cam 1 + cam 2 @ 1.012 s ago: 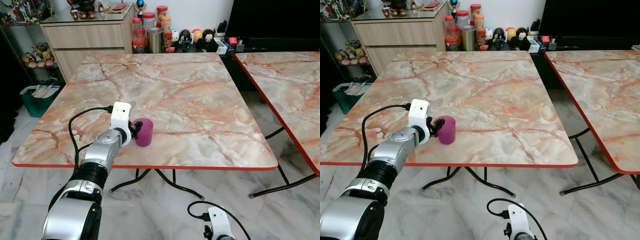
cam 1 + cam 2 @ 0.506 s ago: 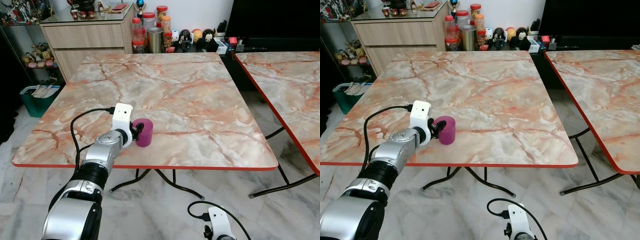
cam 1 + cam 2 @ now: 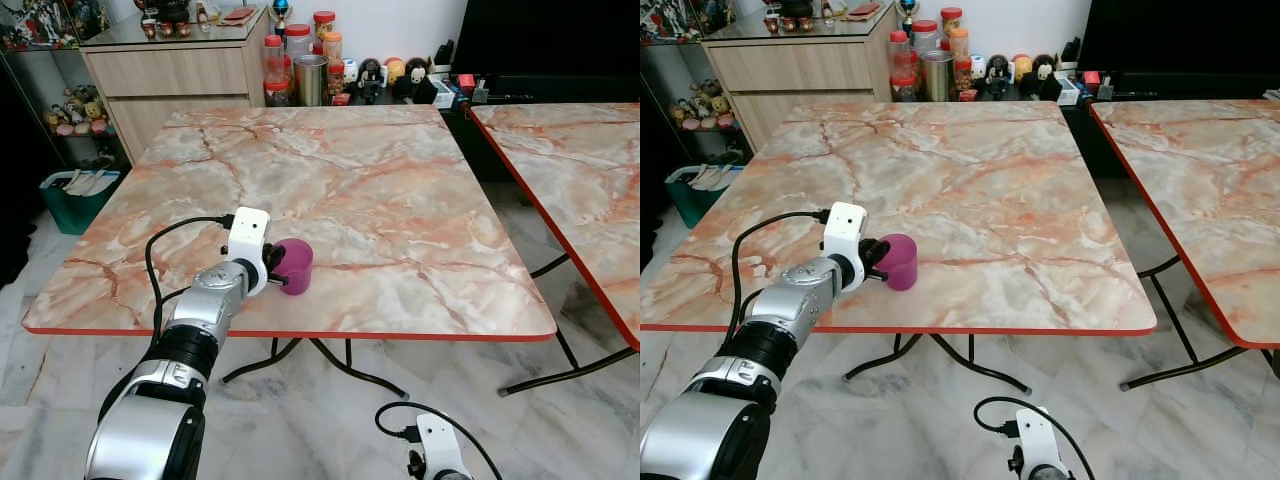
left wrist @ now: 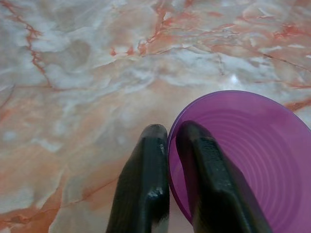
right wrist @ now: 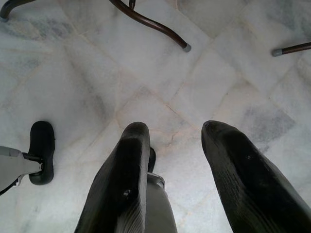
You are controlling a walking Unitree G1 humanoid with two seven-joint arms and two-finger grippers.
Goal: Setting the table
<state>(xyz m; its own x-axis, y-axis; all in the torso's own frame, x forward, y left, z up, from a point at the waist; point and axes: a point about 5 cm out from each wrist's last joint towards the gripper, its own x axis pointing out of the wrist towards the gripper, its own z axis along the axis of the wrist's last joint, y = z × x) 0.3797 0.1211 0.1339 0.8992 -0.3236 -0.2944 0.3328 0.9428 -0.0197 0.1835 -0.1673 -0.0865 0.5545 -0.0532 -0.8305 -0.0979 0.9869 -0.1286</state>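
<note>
The left end effector (image 3: 275, 270) reaches over the near part of the marble bench (image 3: 400, 200) and is clamped on the purple cup (image 3: 294, 266). In the left wrist view the two black fingers (image 4: 146, 184) sit close together w/ the cup's rim pinched between them, one finger outside the wall and one inside the cup's mouth. The cup stands upright on the bench top, its open mouth facing up. It sits near the bench's near edge, about centred left to right, approx. in line w/ the silver left arm (image 3: 200, 320).

The right end effector (image 5: 172, 160) hangs low beside the robot, pointing down at the pale marble floor (image 5: 73, 73), its fingers spread wide w/ nothing between them. Dark metal bench legs (image 5: 150, 24) cross the floor beyond it.

A second marble bench (image 3: 580, 190) stands to the right, apart from the first. At the far side, a wooden cabinet (image 3: 170, 80) stands far left, w/ jars (image 3: 300, 60) and small figurines (image 3: 395, 72) lined up along the wall. A green bin (image 3: 75, 200) sits on the floor at the left.
</note>
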